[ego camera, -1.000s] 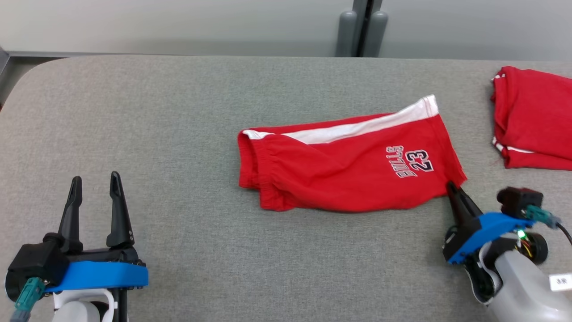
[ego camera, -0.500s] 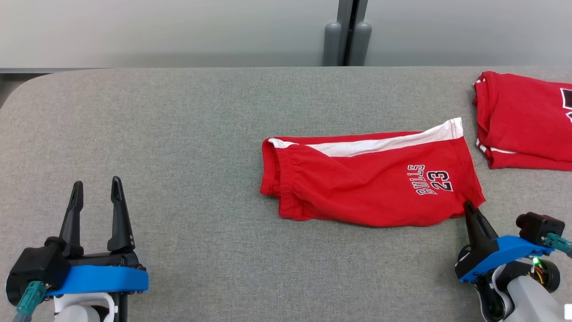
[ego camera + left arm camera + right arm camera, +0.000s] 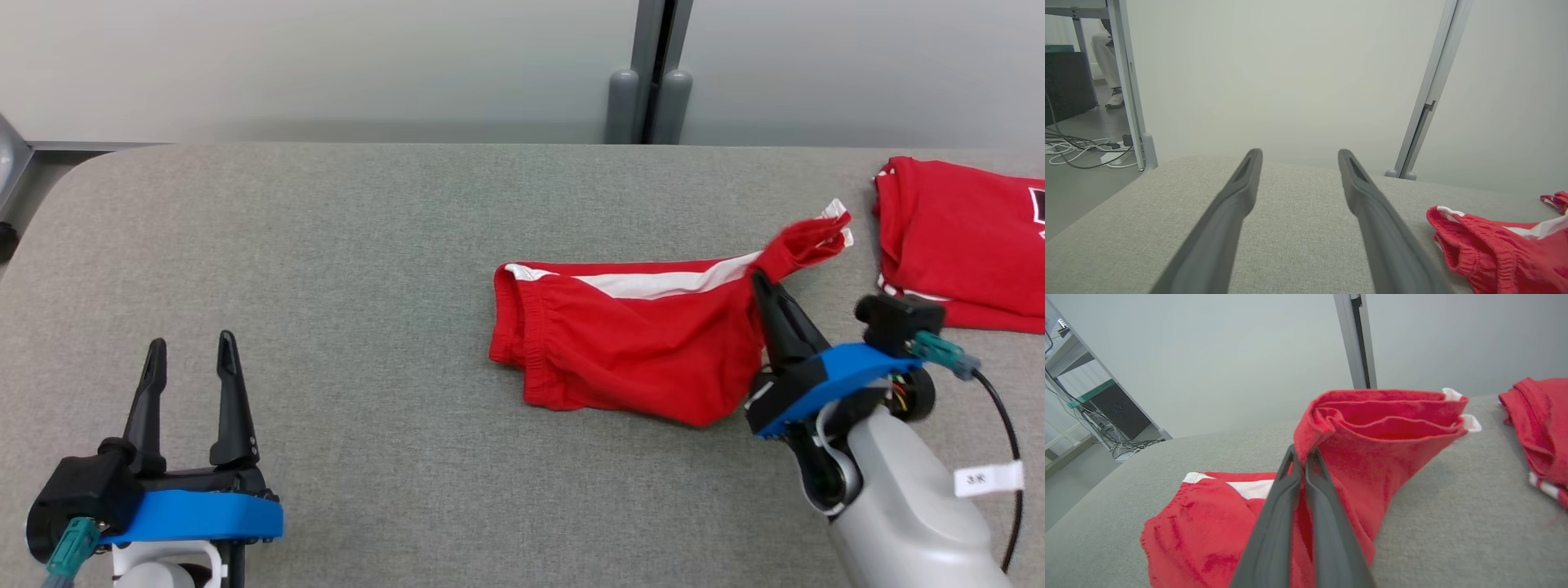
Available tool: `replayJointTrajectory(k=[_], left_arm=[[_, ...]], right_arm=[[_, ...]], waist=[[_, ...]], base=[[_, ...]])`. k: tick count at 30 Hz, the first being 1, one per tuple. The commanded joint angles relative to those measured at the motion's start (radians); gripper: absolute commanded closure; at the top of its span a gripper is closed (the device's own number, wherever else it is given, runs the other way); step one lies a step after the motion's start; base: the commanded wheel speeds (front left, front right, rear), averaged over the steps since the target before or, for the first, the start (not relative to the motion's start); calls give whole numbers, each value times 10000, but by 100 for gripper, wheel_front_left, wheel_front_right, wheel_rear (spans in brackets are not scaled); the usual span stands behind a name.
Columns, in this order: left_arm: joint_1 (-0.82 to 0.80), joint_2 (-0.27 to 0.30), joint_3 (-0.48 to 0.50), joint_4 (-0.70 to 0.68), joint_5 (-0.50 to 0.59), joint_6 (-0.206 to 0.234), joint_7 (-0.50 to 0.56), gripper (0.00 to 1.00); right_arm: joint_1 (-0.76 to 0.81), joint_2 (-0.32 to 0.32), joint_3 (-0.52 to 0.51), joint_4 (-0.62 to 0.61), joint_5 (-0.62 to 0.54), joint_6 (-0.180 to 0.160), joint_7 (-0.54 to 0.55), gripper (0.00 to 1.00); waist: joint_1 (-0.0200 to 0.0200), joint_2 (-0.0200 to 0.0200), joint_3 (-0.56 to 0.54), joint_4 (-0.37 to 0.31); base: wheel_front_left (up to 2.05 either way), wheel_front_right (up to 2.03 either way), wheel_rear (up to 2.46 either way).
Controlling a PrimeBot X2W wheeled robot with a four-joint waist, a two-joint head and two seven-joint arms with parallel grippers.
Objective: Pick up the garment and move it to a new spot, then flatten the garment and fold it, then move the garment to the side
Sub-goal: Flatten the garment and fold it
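**Garment (image 3: 637, 343) raised at one end**

It lies right of centre on the grey table (image 3: 326, 245). Its right end is held clear by the right gripper (image 3: 759, 280), fingers clamped on the cloth. The left gripper (image 3: 189, 347) sits well apart, fingers spread.

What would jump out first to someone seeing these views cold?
The red shorts right of centre, one leg end clamped in the shut right pincer and raised off the grey table. Beyond them, a second red garment lies apart at the far right; the left pincer stands open at lower left.
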Motion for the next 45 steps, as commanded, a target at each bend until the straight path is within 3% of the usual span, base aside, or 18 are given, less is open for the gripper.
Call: replayJointTrajectory(k=[1,13,21,34,35,36,37,45], left_arm=[[22,-12,-34,-11,69,5,-42,0],[-138,-102,-200,141,-69,5,-42,0],[52,-181,-148,178,-99,5,-43,0],[-36,-202,-319,261,-106,5,-43,0],[-37,-183,-346,269,-106,5,-43,0],[-30,-162,-359,279,-117,5,-43,0],[-24,-150,-361,282,-126,5,-43,0],[112,-111,-317,274,-32,5,-43,0]], right_arm=[[-165,42,90,-54,-101,1,48,100],[-1242,679,2275,96,103,1,420,100],[-690,498,3779,124,427,1,419,100],[-104,287,5335,156,829,1,582,100],[-124,335,5404,182,846,3,531,75],[-94,390,5527,212,910,3,534,22],[-75,409,5611,236,961,1,521,0],[-201,280,5280,127,958,1,-162,0]], waist=[[0,-1,4,41],[0,-1,-18,673],[0,-1,-41,861],[0,-1,-28,708],[0,-1,-27,705],[0,-1,-28,694],[0,-1,-29,679],[0,-1,-179,342]], base=[[0,0,0],[0,0,0],[0,0,0],[0,0,0],[0,0,0],[0,0,0],[0,0,0],[0,0,0]])
